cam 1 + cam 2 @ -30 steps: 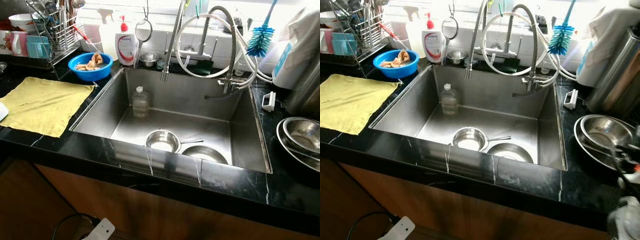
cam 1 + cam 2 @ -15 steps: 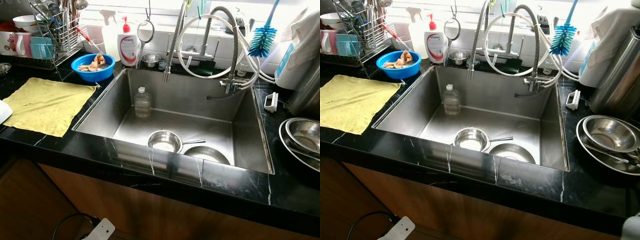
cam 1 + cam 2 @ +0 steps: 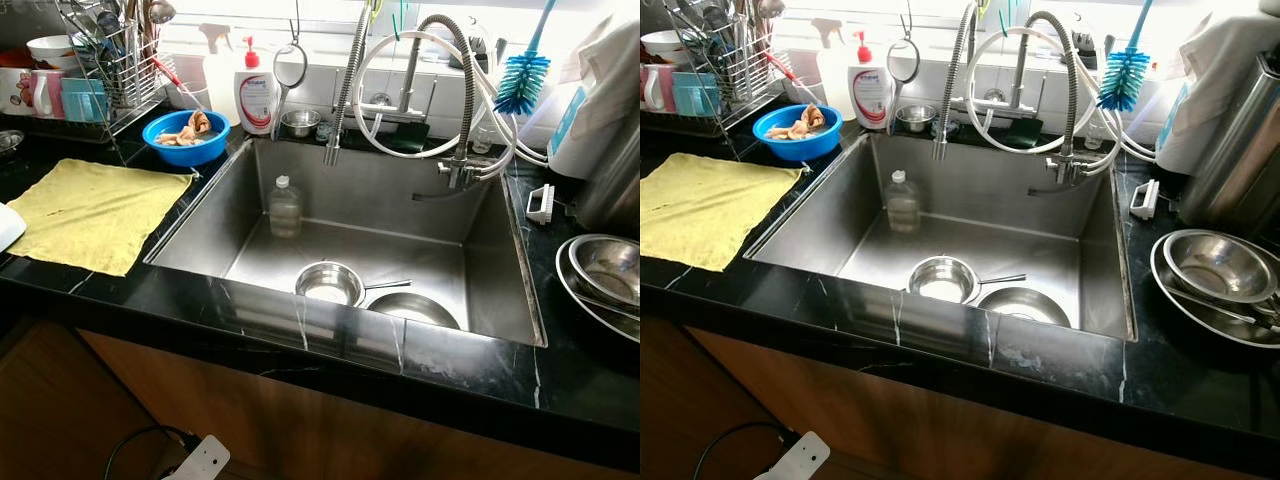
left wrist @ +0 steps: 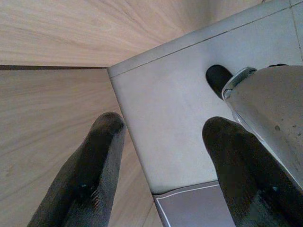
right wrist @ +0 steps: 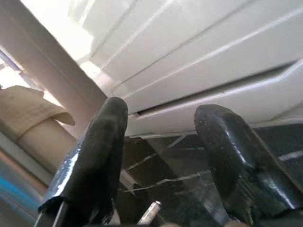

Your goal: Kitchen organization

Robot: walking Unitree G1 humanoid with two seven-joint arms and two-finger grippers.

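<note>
A steel sink (image 3: 200,215) is set into the black counter (image 3: 480,360) in front of me. In its basin lie a small steel pan with a handle (image 3: 328,283), a steel bowl (image 3: 412,308) beside it, and an upright plastic bottle (image 3: 284,206). Stacked steel bowls (image 3: 1210,270) rest on the counter to the right. A yellow cloth (image 3: 90,210) lies on the left. My left gripper (image 4: 163,161) is open, hanging by wooden cabinet fronts over a grey tile floor. My right gripper (image 5: 163,156) is open with nothing between its fingers, near white panels and dark marble.
A blue bowl of scraps (image 3: 186,133), a soap pump bottle (image 3: 254,92) and a dish rack (image 3: 100,60) stand at the back left. A coiled faucet hose (image 3: 440,90) and a blue brush (image 3: 522,78) hang over the sink. The cable and white piece at the bottom are part of my left arm.
The whole view has shifted slightly as the camera moved. The pale arm part at the lower right corner of the right eye view is gone. Nothing on the counter or in the sink has moved.
</note>
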